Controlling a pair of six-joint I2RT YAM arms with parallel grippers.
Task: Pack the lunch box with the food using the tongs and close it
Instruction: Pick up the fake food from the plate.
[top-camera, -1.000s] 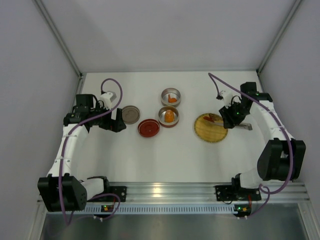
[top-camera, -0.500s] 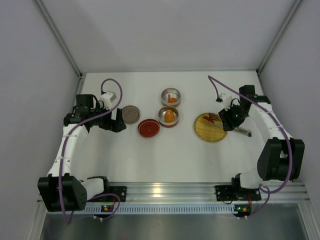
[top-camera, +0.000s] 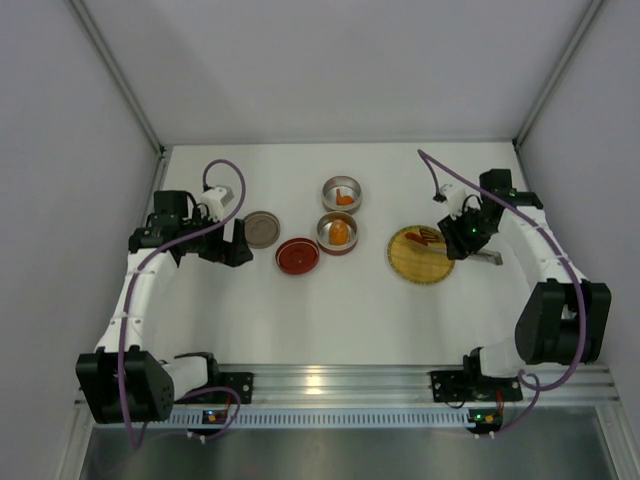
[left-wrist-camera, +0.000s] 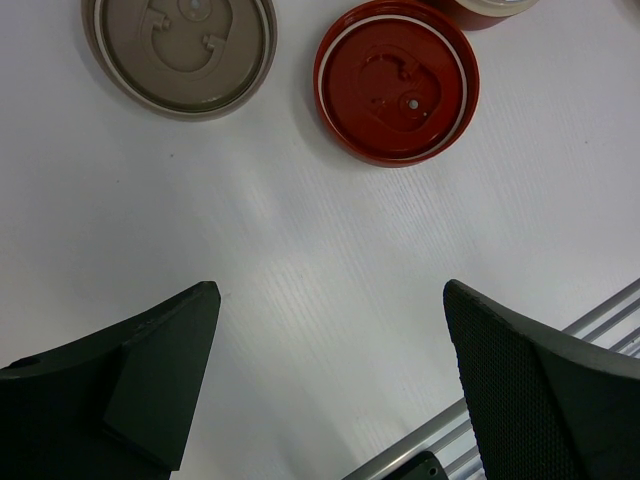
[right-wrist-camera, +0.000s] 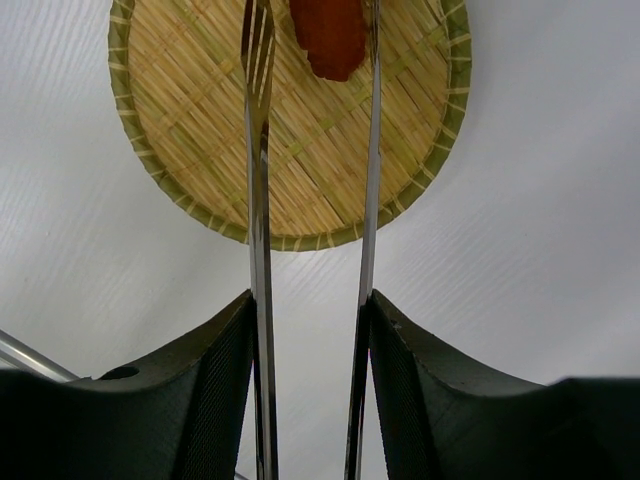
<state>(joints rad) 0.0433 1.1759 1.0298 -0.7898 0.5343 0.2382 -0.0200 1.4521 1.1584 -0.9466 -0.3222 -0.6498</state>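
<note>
The right claw (right-wrist-camera: 310, 315) is pinching the tongs (right-wrist-camera: 258, 200), one finger pressed against each silver blade. The blades run straight out ahead of it over the yellow woven plate (right-wrist-camera: 190, 150). A red-orange lump (right-wrist-camera: 328, 40) lies on the plate between the blade tips, well ahead of the fingers. I can't tell whether the tips touch it. Compared with a second ago, this claw has only nudged a little, and the tongs' tail behind it has swung slightly.

The left claw (left-wrist-camera: 328, 295) hangs spread wide over bare table, where it was before. The red lid (left-wrist-camera: 397, 82) lies flat ahead of it, with the grey-brown lid (left-wrist-camera: 180, 50) ahead and to the left. Beyond the red lid stand two round tins (top-camera: 342, 190), each holding one of the orange lumps (top-camera: 340, 232).

The table (top-camera: 330, 300) is white and finely ribbed. Pale grey walls (top-camera: 330, 70) enclose it, and an aluminium rail (top-camera: 330, 380) runs along the near edge.
</note>
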